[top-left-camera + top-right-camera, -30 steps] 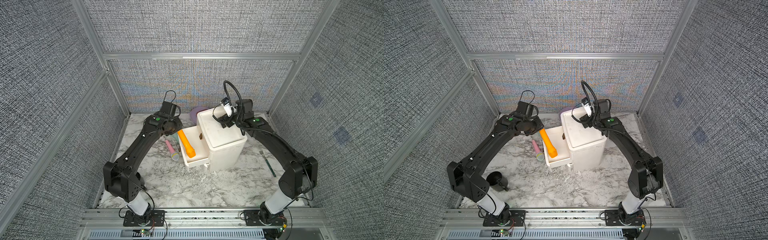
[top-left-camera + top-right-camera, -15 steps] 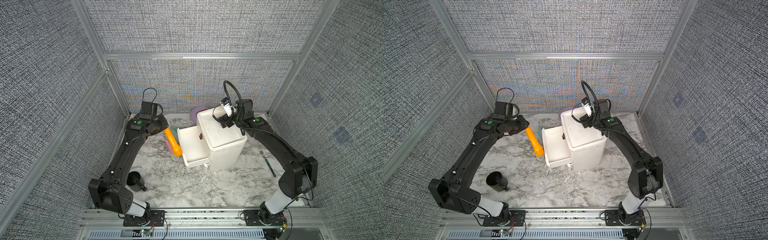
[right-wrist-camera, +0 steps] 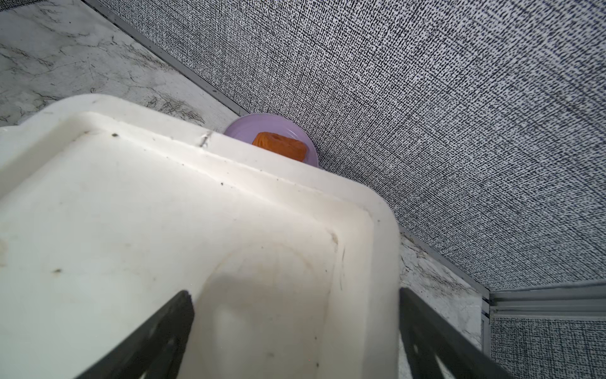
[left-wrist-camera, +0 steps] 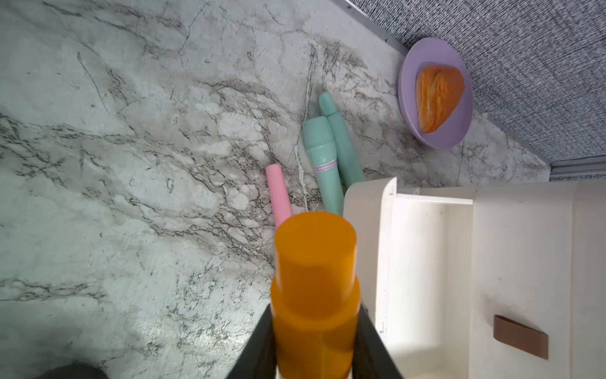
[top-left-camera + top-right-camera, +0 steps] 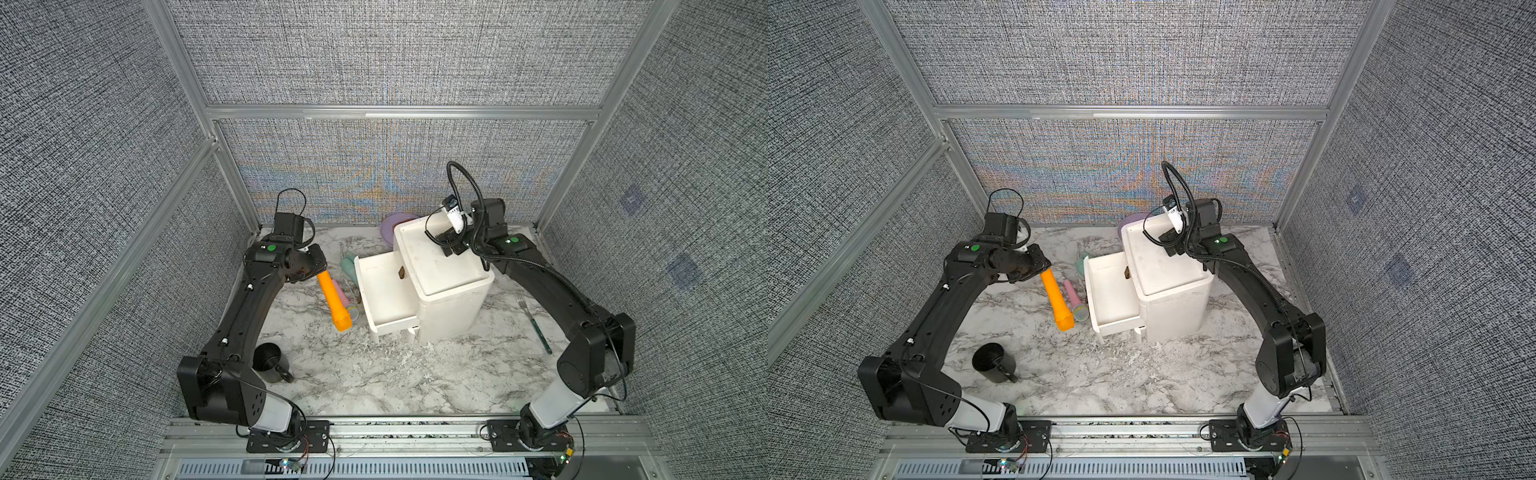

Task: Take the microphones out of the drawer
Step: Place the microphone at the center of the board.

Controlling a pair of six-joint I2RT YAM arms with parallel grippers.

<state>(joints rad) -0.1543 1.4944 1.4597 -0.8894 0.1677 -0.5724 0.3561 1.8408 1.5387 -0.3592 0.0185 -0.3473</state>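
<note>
Two left fingers (image 4: 259, 351) are pressed on the upper end of the orange microphone (image 5: 333, 303), one on each side, so it is pinched between them. It is held outside the open drawer (image 5: 386, 295), just beside it, and is tilted over the counter (image 5: 374, 374) with its wide end low. Whether that end touches the counter cannot be told. A pink microphone (image 5: 1072, 296) is seen lying close by. The right fingers (image 3: 147, 344) are spread wide over the white cabinet (image 5: 440, 266).
</note>
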